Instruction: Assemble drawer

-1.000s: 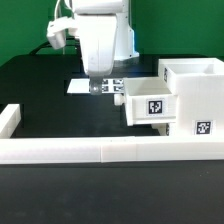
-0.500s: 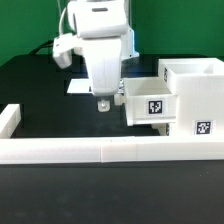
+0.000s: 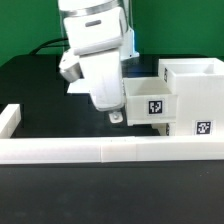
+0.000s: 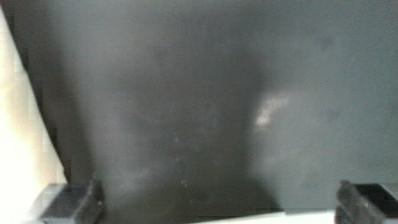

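The white drawer housing (image 3: 198, 100) stands at the exterior view's right, with a tag low on its front. A small white open-top tray (image 3: 150, 103) with a tag sits against the housing's left side. My gripper (image 3: 114, 117) hangs low over the black table, just left of the tray's near corner, and holds nothing. In the wrist view the gripper (image 4: 222, 200) is open wide, with dark fingers (image 4: 75, 200) at both sides and only dark table between them. A second tray cannot be made out.
A low white wall (image 3: 80, 150) runs along the front of the table, with a short return at the exterior view's left (image 3: 9, 120). A white edge (image 4: 11, 110) shows at one side of the wrist view. The arm hides the area behind it.
The arm has come forward and down, toward the tray's near left corner. It now covers the marker board that showed behind it earlier. The tray and housing have not moved.
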Available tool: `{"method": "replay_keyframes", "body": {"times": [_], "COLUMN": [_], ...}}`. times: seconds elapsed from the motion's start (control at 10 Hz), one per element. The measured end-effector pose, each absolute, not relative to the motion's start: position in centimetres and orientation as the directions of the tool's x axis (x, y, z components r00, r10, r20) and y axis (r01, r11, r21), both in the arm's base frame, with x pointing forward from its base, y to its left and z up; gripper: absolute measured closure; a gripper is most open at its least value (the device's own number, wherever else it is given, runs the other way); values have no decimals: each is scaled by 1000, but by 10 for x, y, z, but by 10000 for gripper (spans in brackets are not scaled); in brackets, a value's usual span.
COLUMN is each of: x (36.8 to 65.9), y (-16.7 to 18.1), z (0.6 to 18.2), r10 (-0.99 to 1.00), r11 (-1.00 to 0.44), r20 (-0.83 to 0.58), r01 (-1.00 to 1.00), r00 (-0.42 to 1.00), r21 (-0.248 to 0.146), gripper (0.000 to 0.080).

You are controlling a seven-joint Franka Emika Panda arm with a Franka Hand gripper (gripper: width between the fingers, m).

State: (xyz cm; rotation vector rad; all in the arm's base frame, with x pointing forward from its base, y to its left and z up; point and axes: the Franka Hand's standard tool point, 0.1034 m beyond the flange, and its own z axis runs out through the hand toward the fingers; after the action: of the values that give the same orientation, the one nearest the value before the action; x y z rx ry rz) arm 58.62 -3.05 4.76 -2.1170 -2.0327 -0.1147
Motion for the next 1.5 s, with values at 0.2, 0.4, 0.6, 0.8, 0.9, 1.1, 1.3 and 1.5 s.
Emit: {"method": "replay_keyframes", "body": {"times": [0.2, 0.4, 0.6, 0.8, 0.9, 1.1, 1.3, 1.5], "x": [589, 589, 588, 588, 589, 591, 594, 594], "y": [-20, -17, -18, -14, -9, -2, 15, 31], "z": [52, 53, 52, 51, 51, 51, 55, 55], "r10": [978, 979, 979, 979, 978, 979, 978, 977], "r11": [-59, -62, -63, -52, -45, -33, -13, 10], "r20": [192, 190, 190, 193, 196, 199, 206, 212], "r01": [994, 994, 994, 994, 994, 994, 996, 996], "r00": [76, 79, 80, 70, 65, 53, 32, 10], "r21": [-95, -93, -95, -97, -102, -99, -93, -93], "gripper": [150, 150, 150, 150, 150, 150, 150, 150]}}
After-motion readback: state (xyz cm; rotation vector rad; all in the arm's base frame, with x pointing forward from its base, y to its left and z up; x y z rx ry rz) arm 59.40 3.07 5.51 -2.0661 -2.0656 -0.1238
